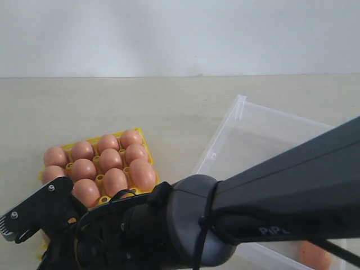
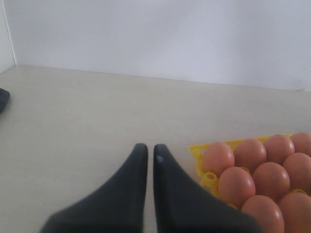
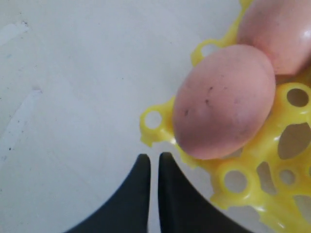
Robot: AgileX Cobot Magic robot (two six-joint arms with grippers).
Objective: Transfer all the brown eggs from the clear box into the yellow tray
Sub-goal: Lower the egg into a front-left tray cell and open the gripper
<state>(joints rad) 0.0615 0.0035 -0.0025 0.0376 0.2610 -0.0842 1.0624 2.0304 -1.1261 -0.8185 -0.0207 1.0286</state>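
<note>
**Surface:** a pale beige flat tabletop (image 1: 112,107) fills the exterior view below a plain white wall (image 1: 169,34).

**Arm:** a bulky black robot arm (image 1: 281,185) enters at the right edge and crosses the lower frame to the lower left. It covers the near part of the scene. Its fingertips cannot be made out in that view.

**Container:** the shallow rectangular clear box (image 1: 242,107) of transparent plastic occupies the right half of the frame, its near portion hidden behind the arm. One orange-brown oval egg (image 1: 314,254) shows inside it at the lower right corner, blurred.

**Target:** the square, bright yellow tray (image 1: 103,198) of lattice plastic lies left of centre, near the box but not touching it.

**Contents:** the brown eggs (image 1: 110,160), matte and oval, sit in its cups. Eleven can be counted; the tray's nearest part is cut off by the arm.

**Right gripper** (image 3: 153,156)**:** in the right wrist view the two black fingers are pressed together with nothing between them. They are over bare tabletop just beside a corner of the tray (image 3: 252,160), where one faintly speckled egg (image 3: 223,102) sits.

**Left gripper** (image 2: 150,146)**:** the tapered black fingers are together, only a hairline slit between them, and they are empty. They are over bare tabletop, with the filled tray (image 2: 197,150) near to one side
</note>
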